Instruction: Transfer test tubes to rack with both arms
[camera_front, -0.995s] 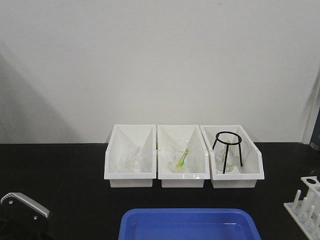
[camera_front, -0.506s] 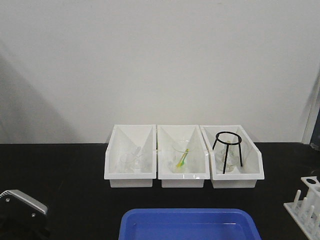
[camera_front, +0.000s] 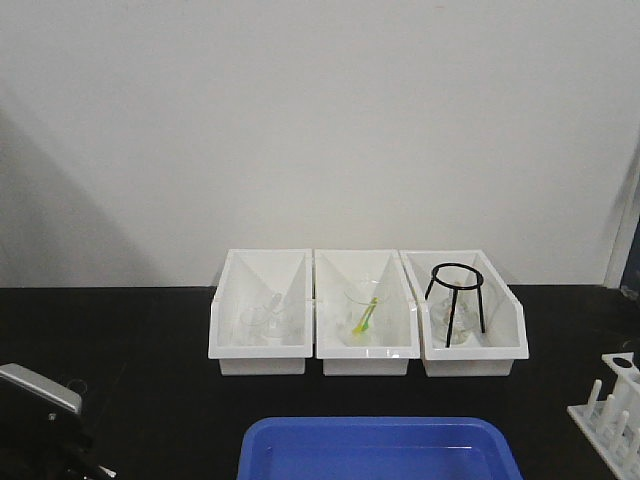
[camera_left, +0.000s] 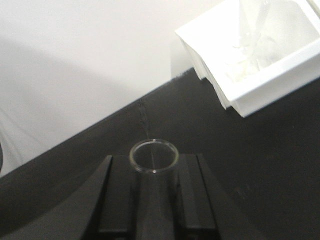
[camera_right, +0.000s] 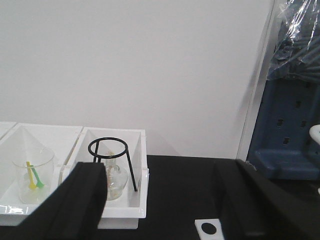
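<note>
Left wrist view has the left pincer (camera_left: 151, 162) closed on a tube (camera_left: 154, 192). One black finger presses each side, and the round open mouth stands just past the fingertips. Ahead of this pincer and off to its right a white bin (camera_left: 260, 85) sits on the black table (camera_left: 260, 165), well apart from it.

The tube is thin clear glass, so I judge it light and stiff, but also slick and easy to crack. The best hold looks to be on the straight wall a little below the rim, squeezed only enough to stop it sliding. It should be kept in line with a rack hole so the base does not knock the plate.

The right pincer (camera_right: 160, 172) is spread wide with nothing between its fingers. Just under it a white corner (camera_right: 210, 229) with a dark round hole may be the rack's top, though too little shows to be sure. Ahead and to its left, a bin holds a black tripod (camera_right: 112, 160) over a flask (camera_right: 114, 182). The next bin over holds a beaker (camera_right: 32, 175) with yellow and green sticks.

From the front, the rack (camera_front: 610, 400) stands at the far right edge, well apart from the left arm at the lower left. A blue tray (camera_front: 380, 445) lies between them.

No brand, label or writing can be read in any view.
</note>
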